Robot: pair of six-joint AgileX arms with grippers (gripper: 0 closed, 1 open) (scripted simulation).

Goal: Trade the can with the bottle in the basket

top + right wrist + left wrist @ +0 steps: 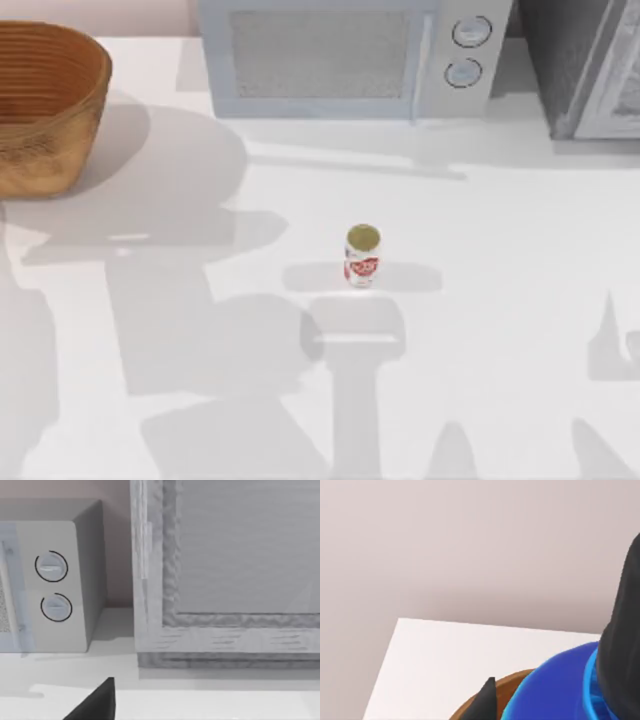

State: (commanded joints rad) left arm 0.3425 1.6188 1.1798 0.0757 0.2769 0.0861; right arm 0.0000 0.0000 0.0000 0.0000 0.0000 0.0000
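My left pincer (pixel 555 700) looks clamped on the bottle (pixel 555 690) — slick, light plastic; the can (pixel 362 256) is stiff — I'd grip mid-body. Right pincer: cannot tell.

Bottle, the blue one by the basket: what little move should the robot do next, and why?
Probably lift the bottle a little higher, clear of the basket rim. In the left wrist view it sits right at the left gripper, just above the brown rim, while the can waits mid-table, not yet swapped. Whether the grip is firm cannot be seen, so go slowly.
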